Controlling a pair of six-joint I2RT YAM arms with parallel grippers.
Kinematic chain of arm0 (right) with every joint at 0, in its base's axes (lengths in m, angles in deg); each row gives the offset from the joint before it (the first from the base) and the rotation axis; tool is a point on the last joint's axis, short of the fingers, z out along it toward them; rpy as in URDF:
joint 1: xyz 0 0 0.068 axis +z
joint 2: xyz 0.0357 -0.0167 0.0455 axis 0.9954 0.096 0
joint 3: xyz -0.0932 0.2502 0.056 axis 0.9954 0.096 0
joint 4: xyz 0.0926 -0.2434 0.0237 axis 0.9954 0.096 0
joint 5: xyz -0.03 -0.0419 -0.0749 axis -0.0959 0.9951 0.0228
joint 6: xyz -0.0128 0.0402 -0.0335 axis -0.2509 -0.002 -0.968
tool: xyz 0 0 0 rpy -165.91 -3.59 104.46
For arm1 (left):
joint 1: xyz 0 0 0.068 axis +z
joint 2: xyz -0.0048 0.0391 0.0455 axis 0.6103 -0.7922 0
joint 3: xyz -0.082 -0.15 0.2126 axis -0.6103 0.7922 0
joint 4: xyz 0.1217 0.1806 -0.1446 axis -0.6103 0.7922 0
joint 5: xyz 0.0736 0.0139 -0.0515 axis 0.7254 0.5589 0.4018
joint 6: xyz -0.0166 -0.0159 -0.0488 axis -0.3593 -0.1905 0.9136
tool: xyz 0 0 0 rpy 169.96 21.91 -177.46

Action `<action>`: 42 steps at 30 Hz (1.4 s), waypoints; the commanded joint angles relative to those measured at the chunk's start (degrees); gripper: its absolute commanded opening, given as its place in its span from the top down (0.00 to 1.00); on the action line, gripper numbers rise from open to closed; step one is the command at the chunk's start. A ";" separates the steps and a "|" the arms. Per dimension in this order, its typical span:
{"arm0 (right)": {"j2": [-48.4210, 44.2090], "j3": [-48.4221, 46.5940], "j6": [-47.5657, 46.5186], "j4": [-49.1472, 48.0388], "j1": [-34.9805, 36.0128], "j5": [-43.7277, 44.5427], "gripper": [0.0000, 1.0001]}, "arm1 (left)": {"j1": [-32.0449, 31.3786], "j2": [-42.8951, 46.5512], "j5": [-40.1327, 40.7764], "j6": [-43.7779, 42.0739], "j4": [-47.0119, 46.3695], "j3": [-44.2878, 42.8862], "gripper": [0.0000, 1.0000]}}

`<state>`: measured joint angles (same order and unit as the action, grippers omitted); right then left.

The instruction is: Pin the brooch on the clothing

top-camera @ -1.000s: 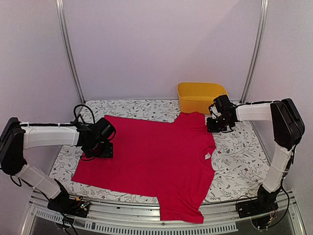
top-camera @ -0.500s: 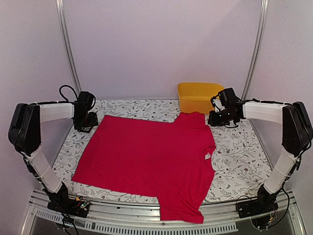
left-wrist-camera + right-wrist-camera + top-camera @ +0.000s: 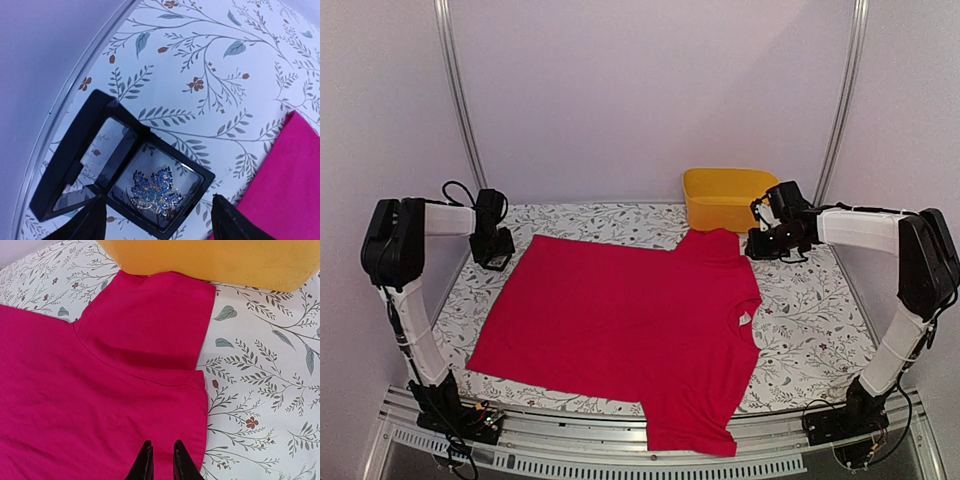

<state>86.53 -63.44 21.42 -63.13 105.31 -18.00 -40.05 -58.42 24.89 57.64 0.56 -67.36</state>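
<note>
Brooch (image 3: 152, 194) in an open black case (image 3: 120, 165) near the worktop's (image 3: 210, 65) left edge, beside the red T-shirt (image 3: 630, 320), left claw (image 3: 157, 222) spread wide above it, right claw (image 3: 160, 462) nearly closed, empty, over the sleeve hem by the yellow bin (image 3: 730, 197).

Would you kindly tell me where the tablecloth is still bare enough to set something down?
Bare tablecloth lies right of the shirt, below the right gripper. It is crowded near the bin and around the brooch case.
</note>
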 commanded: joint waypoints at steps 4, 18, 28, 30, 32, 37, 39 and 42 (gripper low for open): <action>-0.09 -0.06 -0.68 0.72 0.88 0.36 0.86 | 2.03 -4.90 -5.21 -1.52 -2.92 -5.25 0.29; 0.97 -1.06 -1.72 1.94 2.53 2.27 0.86 | 4.96 -8.59 -8.47 0.86 -0.72 -6.83 0.29; -0.14 -0.87 -2.65 2.51 2.92 3.22 0.85 | 4.95 -5.85 -13.39 1.82 -0.46 -2.47 0.37; -0.17 -0.99 -2.69 2.59 2.91 3.22 0.85 | 4.86 -4.41 -14.07 1.90 -1.02 -0.27 0.39; 0.00 -1.11 -2.81 2.47 2.98 3.26 0.85 | 4.43 -3.65 -13.71 1.17 -0.79 0.59 0.39; 0.27 -1.59 -3.20 2.77 3.03 3.25 0.84 | 3.83 -3.07 -12.67 0.26 -0.16 0.76 0.40; 0.03 -1.46 -3.30 2.85 3.11 5.01 0.84 | 3.68 -2.67 -13.11 0.23 0.25 0.68 0.42; -0.31 -0.90 -3.31 2.95 3.09 5.35 0.84 | 2.89 -0.84 -13.29 0.30 0.41 1.90 0.42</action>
<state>86.53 -63.57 18.60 -60.64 107.98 -14.46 -35.90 -62.12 13.13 58.32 -1.19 -67.36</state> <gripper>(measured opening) 0.156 0.584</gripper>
